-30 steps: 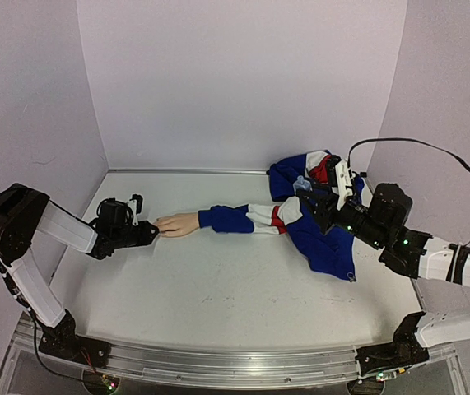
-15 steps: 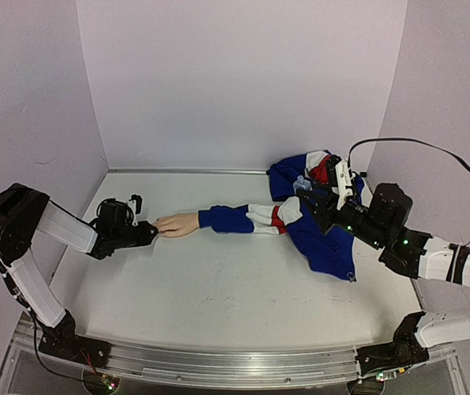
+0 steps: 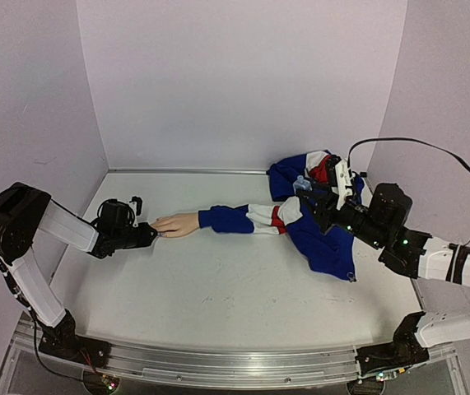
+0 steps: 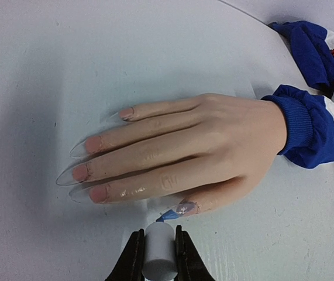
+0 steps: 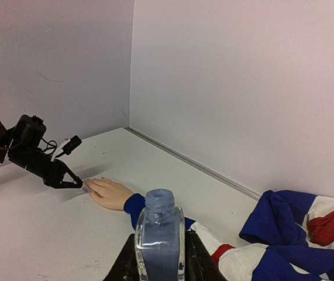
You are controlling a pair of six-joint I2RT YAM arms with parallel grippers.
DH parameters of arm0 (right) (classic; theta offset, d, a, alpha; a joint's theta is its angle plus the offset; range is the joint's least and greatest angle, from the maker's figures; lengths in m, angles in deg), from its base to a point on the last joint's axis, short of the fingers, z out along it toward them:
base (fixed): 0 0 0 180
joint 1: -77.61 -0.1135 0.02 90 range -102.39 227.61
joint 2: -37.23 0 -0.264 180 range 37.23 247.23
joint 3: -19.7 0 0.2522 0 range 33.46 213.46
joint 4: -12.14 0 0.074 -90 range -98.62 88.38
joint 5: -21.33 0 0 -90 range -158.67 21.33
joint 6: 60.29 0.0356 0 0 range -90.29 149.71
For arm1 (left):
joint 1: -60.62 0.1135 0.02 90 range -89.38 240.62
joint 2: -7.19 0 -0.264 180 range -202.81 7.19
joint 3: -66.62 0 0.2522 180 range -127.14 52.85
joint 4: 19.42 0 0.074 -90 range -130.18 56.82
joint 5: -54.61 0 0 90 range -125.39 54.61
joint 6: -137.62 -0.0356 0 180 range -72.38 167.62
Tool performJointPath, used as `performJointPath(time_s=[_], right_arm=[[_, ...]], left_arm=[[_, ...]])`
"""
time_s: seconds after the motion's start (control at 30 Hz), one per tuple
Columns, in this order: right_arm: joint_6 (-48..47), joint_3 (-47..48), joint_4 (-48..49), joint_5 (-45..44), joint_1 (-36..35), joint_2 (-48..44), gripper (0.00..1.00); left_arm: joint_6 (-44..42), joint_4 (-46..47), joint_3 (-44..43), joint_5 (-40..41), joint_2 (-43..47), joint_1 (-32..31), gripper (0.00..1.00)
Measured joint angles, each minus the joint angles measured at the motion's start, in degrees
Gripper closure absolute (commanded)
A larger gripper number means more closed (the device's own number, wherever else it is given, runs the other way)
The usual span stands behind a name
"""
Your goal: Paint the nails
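My left gripper point(image 4: 158, 248) is closed narrow on one small white cylinder, the brush cap point(image 4: 157, 263), smooth and matte, gripped between two black fingers. From its far end a short blue tip point(image 4: 168, 215) reaches to the thumb of the mannequin hand point(image 4: 207, 146). It seems to touch the thumb nail, though the bristles are too small for me to be sure. The hand is one piece of pale, slightly glossy plastic, lying palm down on the white table point(image 4: 67, 52) with its fingers together and pointing toward my left arm. I count five nails point(image 4: 68, 175). Four are long, clear and pointed, reaching well past the pink fingertips, and the fifth, on the thumb, carries a patchy blue-violet smear. A ribbed blue knit cuff point(image 4: 304, 126) circles the wrist, and behind it the soft jacket point(image 5: 295, 234), blue with red and white panels, lies crumpled. My right gripper point(image 5: 159, 260) clamps one clear, flat-sided glass bottle point(image 5: 159, 234) upright, its neck uncapped, with bluish liquid inside, well apart from the hand.
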Motion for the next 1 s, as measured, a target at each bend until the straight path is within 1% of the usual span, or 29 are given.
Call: performJointPath(time_s=[0.43, 0.77, 1.0], right_arm=[[0.0, 0.0, 0.4, 0.2, 0.1, 1.1, 1.00], [0.1, 0.0, 0.4, 0.5, 0.2, 1.1, 1.00], [0.1, -0.4, 0.7, 0.7, 0.2, 1.1, 1.00]], left_arm=[[0.9, -0.7, -0.2, 1.1, 0.5, 0.0, 1.00], [1.3, -0.8, 2.4, 2.8, 6.6, 0.0, 1.00], [-0.3, -0.8, 2.4, -0.3, 7.1, 0.0, 1.00]])
